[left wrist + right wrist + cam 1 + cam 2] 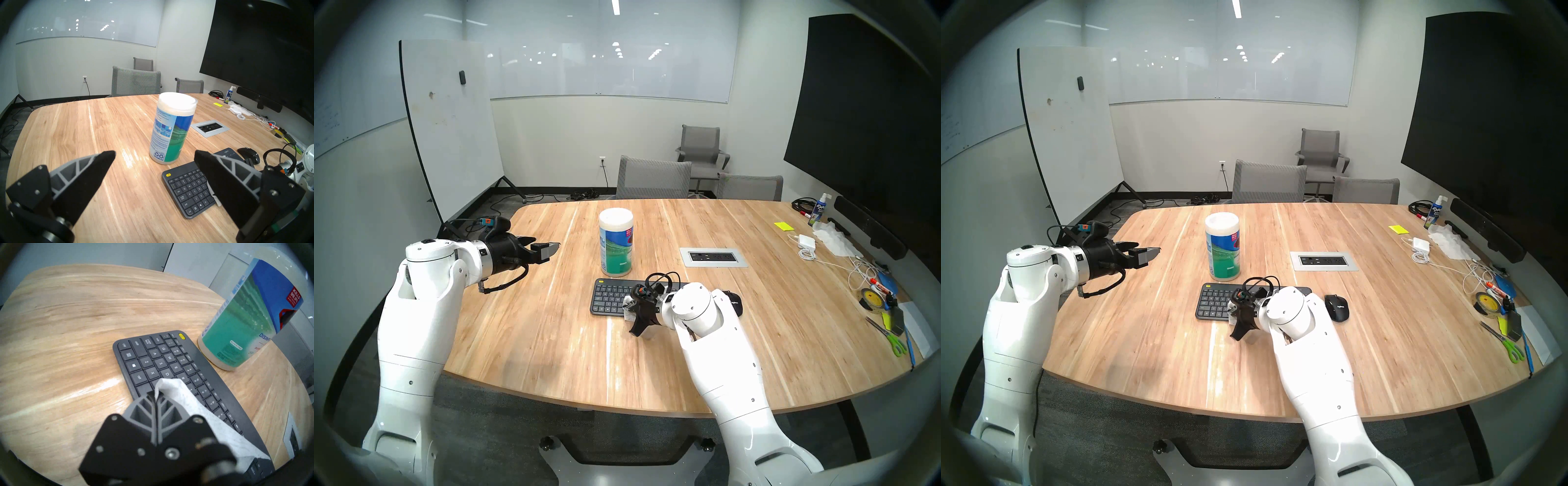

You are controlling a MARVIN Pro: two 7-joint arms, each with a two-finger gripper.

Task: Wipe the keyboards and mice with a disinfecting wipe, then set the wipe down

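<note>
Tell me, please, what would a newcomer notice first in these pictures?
First, the right gripper, shut on a white disinfecting wipe that drapes over the dark-grey keyboard near the table's front. Just behind the keyboard stands a tall blue-green wipes canister. The left gripper hovers open and empty over the table's left side.

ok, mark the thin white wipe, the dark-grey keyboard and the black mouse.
thin white wipe [186,400]: right wrist view, on the fold draped over the keys.
dark-grey keyboard [153,355]: right wrist view, on the letter keys.
black mouse [1337,307]: head right view, on its back.
</note>
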